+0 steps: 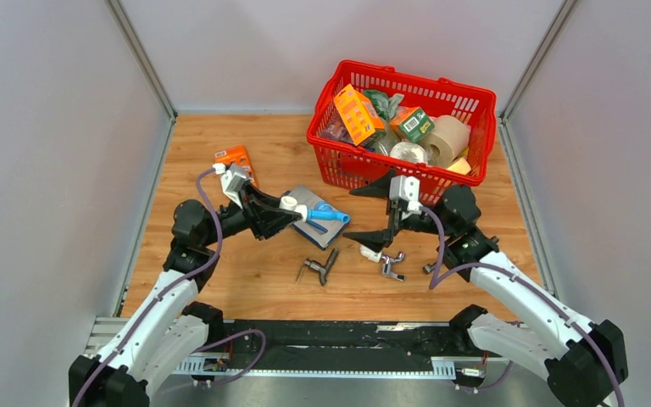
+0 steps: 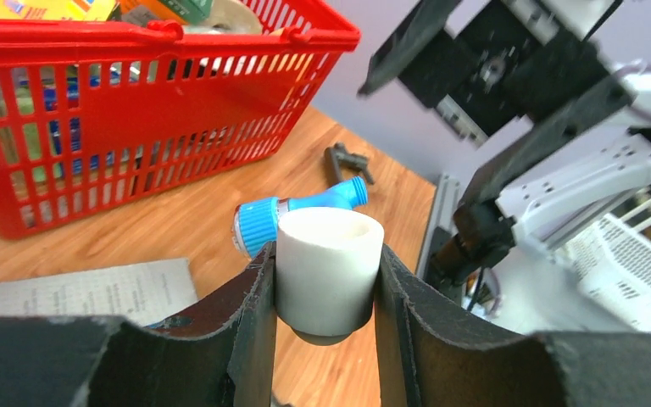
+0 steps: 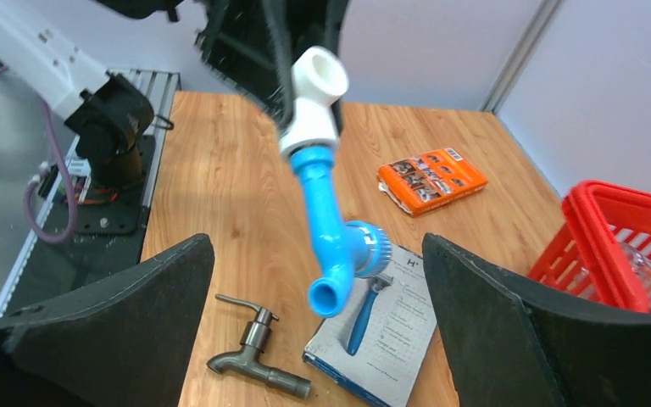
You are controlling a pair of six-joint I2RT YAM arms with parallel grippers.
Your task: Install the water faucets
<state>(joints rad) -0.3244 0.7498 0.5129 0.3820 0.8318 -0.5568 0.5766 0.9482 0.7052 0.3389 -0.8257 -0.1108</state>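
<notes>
Clamped with the left fingers (image 1: pixel 273 218) on the white fitting (image 2: pixel 326 263) of the tap (image 3: pixel 329 220), clear of the bench (image 1: pixel 246 288). With the right fingers (image 3: pixel 509 314) spread wide, empty, facing the tap.

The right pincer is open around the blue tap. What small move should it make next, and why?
Probably the right pincer should close on the light-blue plastic tap and turn it into its fitting. The left pincer clamps the short white plastic fitting, the tap hangs from it in the air, and the right jaws stand wide on either side without touching it.
</notes>
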